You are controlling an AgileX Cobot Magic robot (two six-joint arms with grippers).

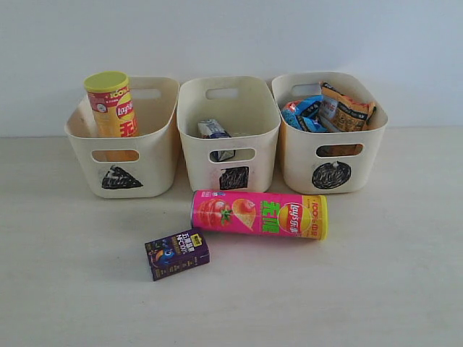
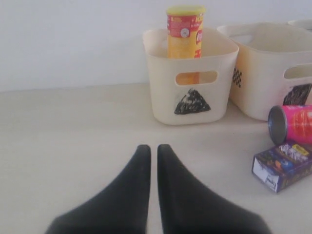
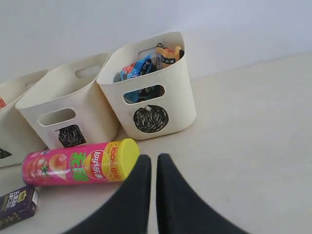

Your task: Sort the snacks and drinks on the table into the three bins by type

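Note:
The pink chip tube (image 1: 258, 214) lies on its side before the middle bin (image 1: 228, 134); the dark purple carton (image 1: 176, 254) rests just left and nearer. Upright in the triangle bin (image 1: 123, 141) stands the yellow-red tube (image 1: 113, 104). The white-blue carton (image 1: 214, 130) sits inside the square-marked bin. The circle bin (image 1: 329, 130) holds the blue bag (image 1: 302, 112) and orange bag (image 1: 346, 108). Neither arm shows in the exterior view. My left gripper (image 2: 153, 148) is shut and empty, well short of the triangle bin (image 2: 187, 80). My right gripper (image 3: 153, 158) is shut, well short of the pink tube's (image 3: 78, 163) yellow lid.
A pale wall runs right behind the three bins. The bins stand close together in a row. The tabletop (image 1: 347, 289) is a light wood surface stretching toward the viewer.

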